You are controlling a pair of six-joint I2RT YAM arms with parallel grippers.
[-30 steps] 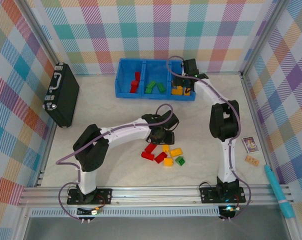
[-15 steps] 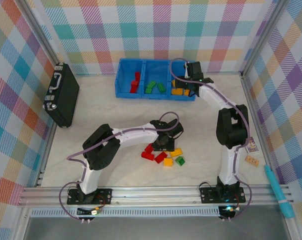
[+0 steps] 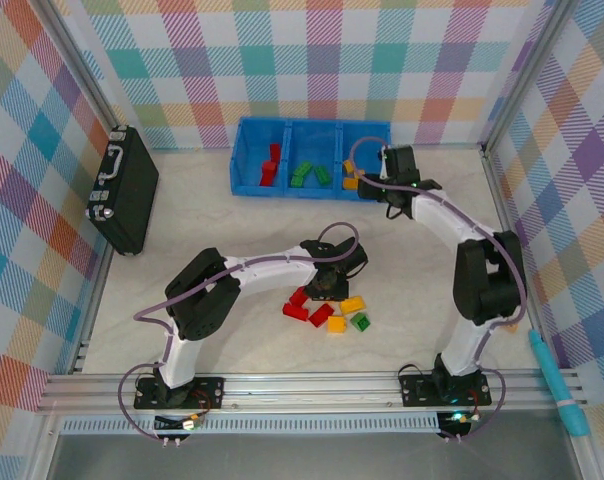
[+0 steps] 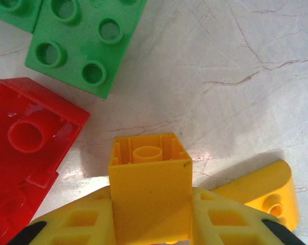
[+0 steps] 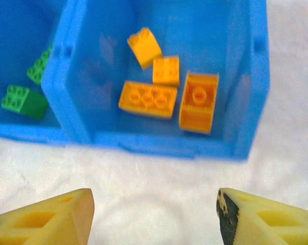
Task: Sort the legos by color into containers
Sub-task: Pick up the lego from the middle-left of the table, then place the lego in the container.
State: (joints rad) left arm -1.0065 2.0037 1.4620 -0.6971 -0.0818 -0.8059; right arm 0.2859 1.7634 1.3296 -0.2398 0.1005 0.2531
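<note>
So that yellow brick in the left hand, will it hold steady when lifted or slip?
Probably holds: the yellow brick looks like rigid moulded plastic with flat sides, sitting squarely in the left hand. Its hollow open face suggests it is light. The smooth plastic could still let it twist slightly.

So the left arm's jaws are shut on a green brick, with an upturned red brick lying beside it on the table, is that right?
Not quite: what the left arm's jaws hold is a yellow brick, not a green one, as the left wrist view shows. The upturned red brick does lie beside it on the table.
</note>
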